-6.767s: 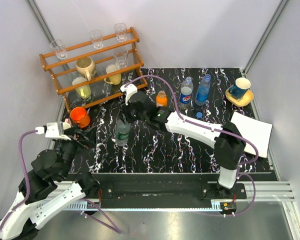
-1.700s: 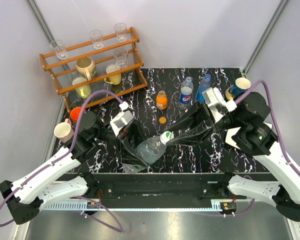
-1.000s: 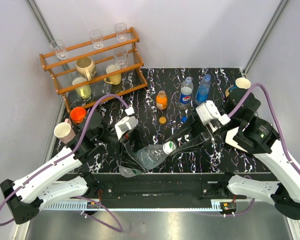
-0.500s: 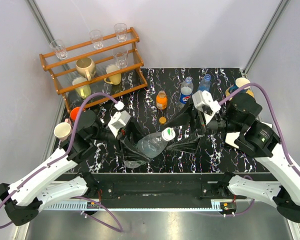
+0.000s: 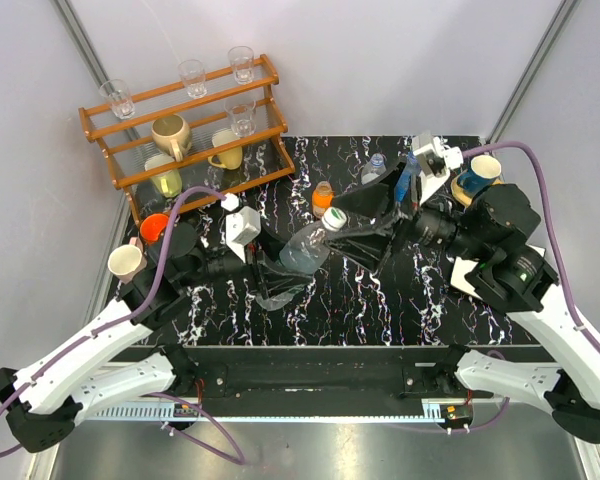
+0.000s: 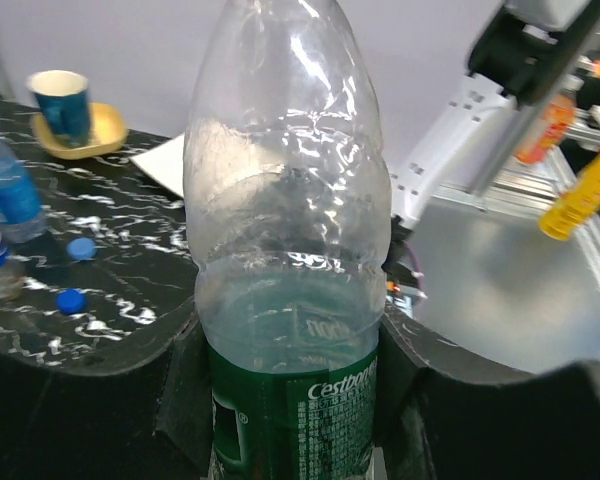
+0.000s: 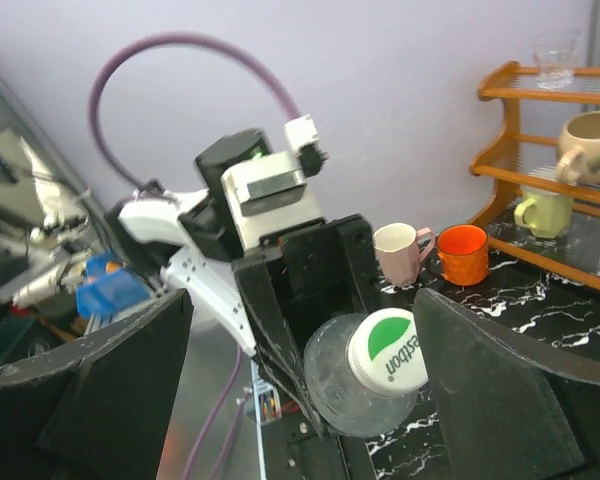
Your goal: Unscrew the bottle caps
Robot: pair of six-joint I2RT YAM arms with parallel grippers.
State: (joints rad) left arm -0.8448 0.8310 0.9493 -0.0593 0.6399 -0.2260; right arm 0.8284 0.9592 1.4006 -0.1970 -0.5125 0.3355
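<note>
From above, the left gripper (image 5: 272,268) is clamped on the clear green-label bottle (image 5: 302,250), tilted above the table (image 5: 330,310), with its cap (image 5: 333,221) pointing at the right gripper (image 5: 358,238). The left wrist view shows the fingers (image 6: 185,390) pressed against the bottle's sides. In the right wrist view, the right gripper's jaws are spread wide either side of the white-and-green cap, touching nothing.

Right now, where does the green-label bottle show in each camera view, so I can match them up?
Top external: green-label bottle tilted above mid-table, its cap at the upper right end.
Left wrist: bottle fills the middle, label at the bottom edge; cap out of frame.
Right wrist: bottle seen cap-first, low centre.
Shared landmark: orange mug, in the top and right wrist views only.
</note>
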